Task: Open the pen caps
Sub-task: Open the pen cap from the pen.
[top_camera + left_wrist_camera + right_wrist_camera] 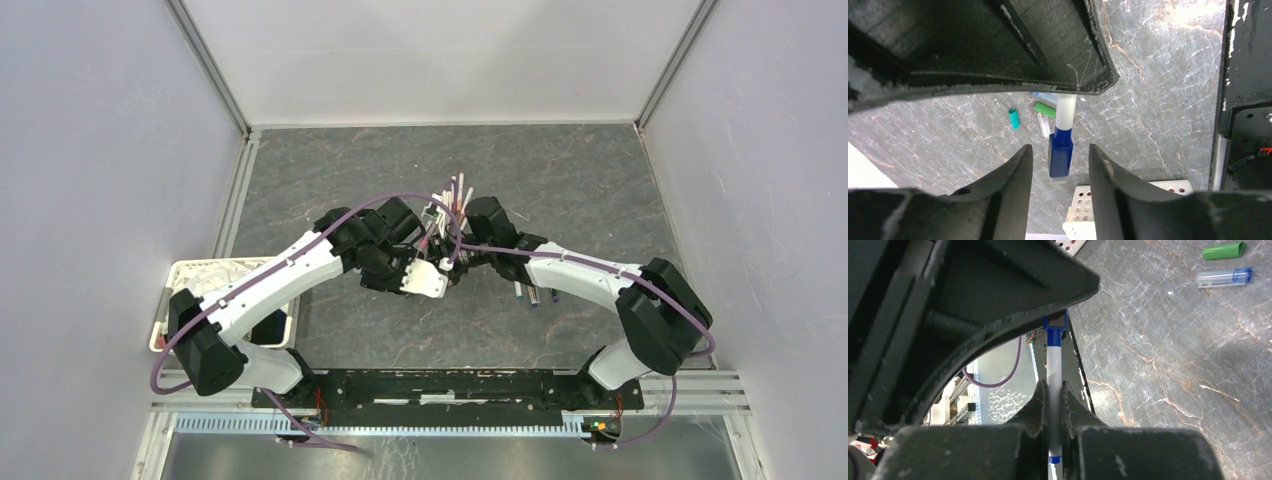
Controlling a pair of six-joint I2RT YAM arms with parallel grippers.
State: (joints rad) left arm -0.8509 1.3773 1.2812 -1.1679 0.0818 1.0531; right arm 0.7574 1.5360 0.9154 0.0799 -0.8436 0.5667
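Observation:
My right gripper [1054, 399] is shut on the white barrel of a pen [1053, 365], which points at the left gripper. The pen's blue cap [1055, 329] is on its far end. In the left wrist view the same blue cap [1060, 156] sits between my open left gripper's [1060, 167] fingers [1013, 190], touching neither. The white barrel [1065, 112] runs up behind it. Both grippers meet above mid-table [452, 262]. Loose caps lie on the table: a teal one [1013, 118], a green one [1044, 109] and a clear one with a blue end [1224, 277].
A bunch of white pens [452, 195] stands just behind the grippers. More white pens lie by the right arm [530, 293]. A white perforated basket [200, 272] sits at the left edge.

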